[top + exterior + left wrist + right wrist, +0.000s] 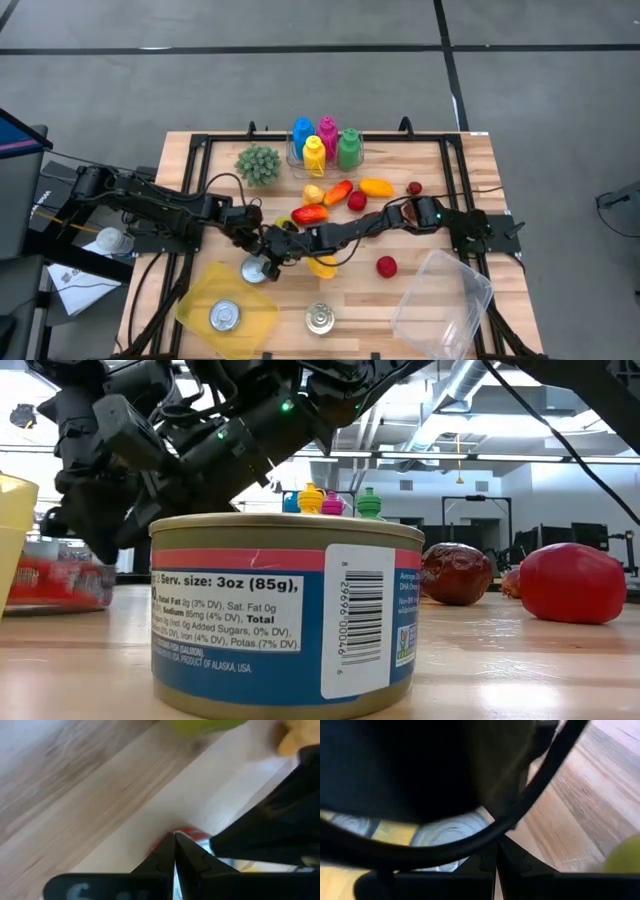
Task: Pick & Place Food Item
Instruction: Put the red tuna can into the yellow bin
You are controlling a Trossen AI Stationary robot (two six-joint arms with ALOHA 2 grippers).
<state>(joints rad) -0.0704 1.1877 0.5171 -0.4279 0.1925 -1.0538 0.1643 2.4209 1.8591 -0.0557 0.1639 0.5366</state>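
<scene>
While both arms meet at the desk's point(420, 160) middle | left pincer point(268, 243) shut, empty | right pincer point(284, 247) shut, empty | tin can point(256, 269) stands just beside them, ungrasped | clear container point(440, 300) empty at right | progress: nothing placed, picking not yet done

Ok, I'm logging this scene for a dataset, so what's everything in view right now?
Table: one, light wood, centre.
Bottles: four, blue, pink, yellow, green, in a rack at the far edge.
Leafy ball: one, green, left of the rack.
Toy foods: several, red, orange, yellow, mid-table.
Cans: three, silver-topped, near edge; one in the yellow tub.
Clear tub: one, near right corner.
Left gripper: shut, over a can.
Right gripper: shut, beside it.
</scene>
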